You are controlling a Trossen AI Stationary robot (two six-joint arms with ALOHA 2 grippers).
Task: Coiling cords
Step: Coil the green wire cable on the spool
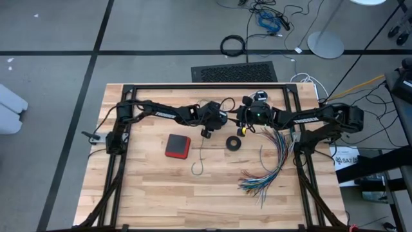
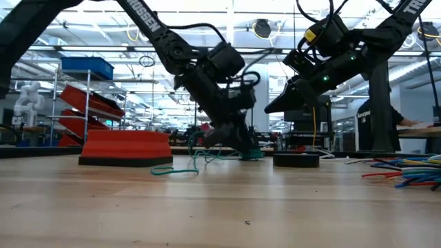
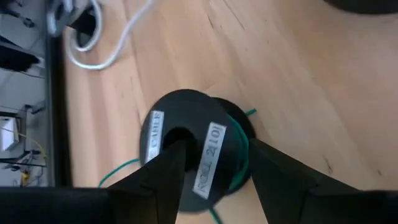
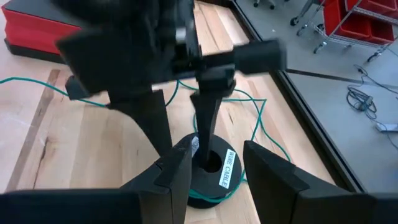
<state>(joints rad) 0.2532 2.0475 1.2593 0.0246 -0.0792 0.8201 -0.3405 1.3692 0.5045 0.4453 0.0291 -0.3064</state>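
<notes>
Left wrist view, left fingers (image 3: 168, 180) part open around black spool (image 3: 193, 149), teal-green cord (image 3: 239, 149) wound between them

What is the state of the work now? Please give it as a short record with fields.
Left gripper: part open around the spool
Right gripper: open, near the spool
Green cord: partly wound on the spool, the rest loose
White cord: loose, uncoiled
Other things: red block, black ring, coloured wires
</notes>
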